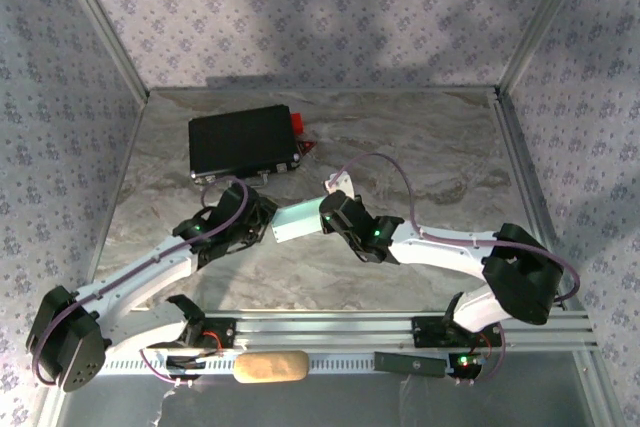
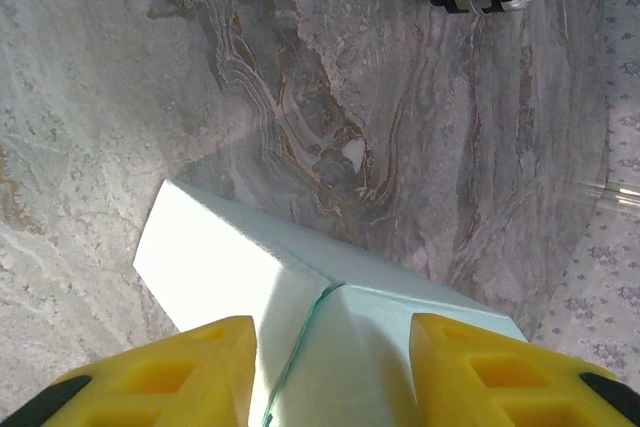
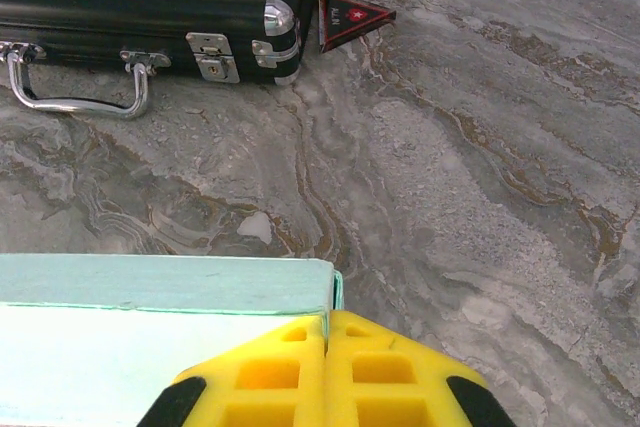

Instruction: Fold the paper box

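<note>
Top view, box: the paper box [image 1: 296, 219] is seen between the left gripper [image 1: 262, 223] and the right gripper [image 1: 326, 215], one at each end, likely so it can be folded.
Top view, case: the black case [image 1: 245, 142] is left beyond the fingers, out of the way.
Left wrist view, fingers: they are kept partly apart, with the box's seam between them. Whether the box is pinched cannot be told.
Right wrist view, fingers: they are pressed together, with the box's end just to their left.

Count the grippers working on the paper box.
2. The left gripper straddles one end of the paper box; the right gripper, fingers shut, appears to pinch its opposite end.
</note>
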Controlling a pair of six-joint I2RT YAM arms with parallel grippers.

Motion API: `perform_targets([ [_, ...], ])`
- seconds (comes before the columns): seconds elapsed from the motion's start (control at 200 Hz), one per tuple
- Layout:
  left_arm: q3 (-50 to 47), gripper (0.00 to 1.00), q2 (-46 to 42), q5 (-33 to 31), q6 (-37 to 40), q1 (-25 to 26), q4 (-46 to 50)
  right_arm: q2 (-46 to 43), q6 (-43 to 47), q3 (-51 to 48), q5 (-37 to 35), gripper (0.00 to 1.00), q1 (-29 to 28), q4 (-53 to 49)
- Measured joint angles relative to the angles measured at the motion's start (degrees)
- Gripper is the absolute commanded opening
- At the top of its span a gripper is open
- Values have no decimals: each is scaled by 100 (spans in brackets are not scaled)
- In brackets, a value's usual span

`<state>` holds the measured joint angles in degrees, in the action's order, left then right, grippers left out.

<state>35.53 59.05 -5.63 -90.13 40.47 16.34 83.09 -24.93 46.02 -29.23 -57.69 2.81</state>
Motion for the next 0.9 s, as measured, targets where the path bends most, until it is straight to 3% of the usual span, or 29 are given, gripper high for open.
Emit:
perform_targets([
  [0.899,-153,36,225,-929,190,586,-358,48,-9,199,229,0,101,-422],
])
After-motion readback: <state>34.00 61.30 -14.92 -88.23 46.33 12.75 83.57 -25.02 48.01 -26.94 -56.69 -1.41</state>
